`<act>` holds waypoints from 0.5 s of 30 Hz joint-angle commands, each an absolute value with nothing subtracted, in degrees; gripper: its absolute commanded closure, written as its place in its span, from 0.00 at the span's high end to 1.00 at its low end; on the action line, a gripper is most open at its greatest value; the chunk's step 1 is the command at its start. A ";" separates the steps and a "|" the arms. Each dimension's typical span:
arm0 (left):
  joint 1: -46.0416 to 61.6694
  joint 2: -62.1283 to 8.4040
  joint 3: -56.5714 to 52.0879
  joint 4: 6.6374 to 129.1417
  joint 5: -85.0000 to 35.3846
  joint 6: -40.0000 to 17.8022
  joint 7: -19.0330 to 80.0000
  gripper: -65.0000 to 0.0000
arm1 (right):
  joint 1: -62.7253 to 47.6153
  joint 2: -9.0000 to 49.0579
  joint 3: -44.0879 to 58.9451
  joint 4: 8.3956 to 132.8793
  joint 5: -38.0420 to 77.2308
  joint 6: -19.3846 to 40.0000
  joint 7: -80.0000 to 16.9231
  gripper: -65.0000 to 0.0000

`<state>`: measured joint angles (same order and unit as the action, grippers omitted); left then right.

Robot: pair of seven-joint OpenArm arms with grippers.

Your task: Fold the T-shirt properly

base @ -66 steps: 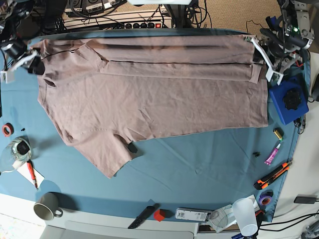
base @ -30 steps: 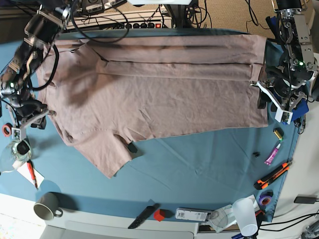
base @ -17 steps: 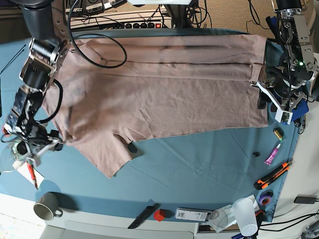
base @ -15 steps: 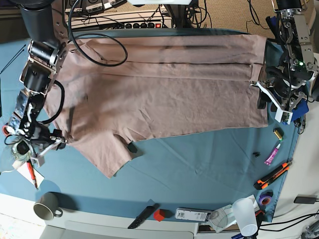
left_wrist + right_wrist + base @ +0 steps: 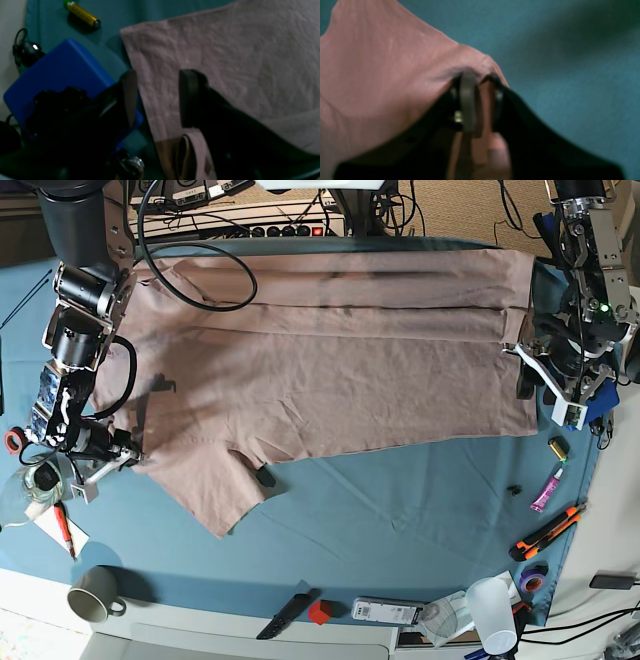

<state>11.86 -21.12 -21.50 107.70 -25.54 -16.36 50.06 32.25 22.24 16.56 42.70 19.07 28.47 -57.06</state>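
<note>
The pink-beige T-shirt [image 5: 330, 350] lies spread across the blue-teal cloth, its far edge folded over in a long band. At the shirt's right edge my left gripper [image 5: 545, 385] stands open. In the left wrist view the left gripper [image 5: 157, 100] has its fingers astride the T-shirt [image 5: 237, 62] edge, without pinching it. At the shirt's left side, by the near sleeve, my right gripper [image 5: 112, 456] is low over the cloth. The right wrist view shows the right gripper [image 5: 480, 100] shut on a bunched corner of the T-shirt [image 5: 382, 75].
A blue box [image 5: 578, 385] sits right beside the left gripper, with a battery [image 5: 558, 447] just in front of it. A glass [image 5: 35, 480], red tape roll [image 5: 14, 441] and mug [image 5: 95, 593] stand at the left. Tools and a plastic cup [image 5: 493, 612] line the near edge.
My right arm has slid down the shirt's left edge to the near sleeve and shut its jaws on the fabric. The left arm has moved down along the shirt's right edge.
</note>
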 commanded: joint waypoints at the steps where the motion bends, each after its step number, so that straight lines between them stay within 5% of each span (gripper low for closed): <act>1: 11.27 -21.91 -21.89 108.57 -25.80 -16.36 48.84 0.43 | 32.91 22.57 16.49 42.65 17.93 28.60 -61.49 0.02; 15: 11.25 -21.91 -21.89 108.57 -25.78 -16.36 48.82 0.43 | 32.91 22.87 16.60 43.42 22.76 32.60 -71.53 0.00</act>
<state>11.86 -21.12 -21.50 107.70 -25.54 -16.36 50.06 32.62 22.68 16.75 43.40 24.10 32.42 -68.03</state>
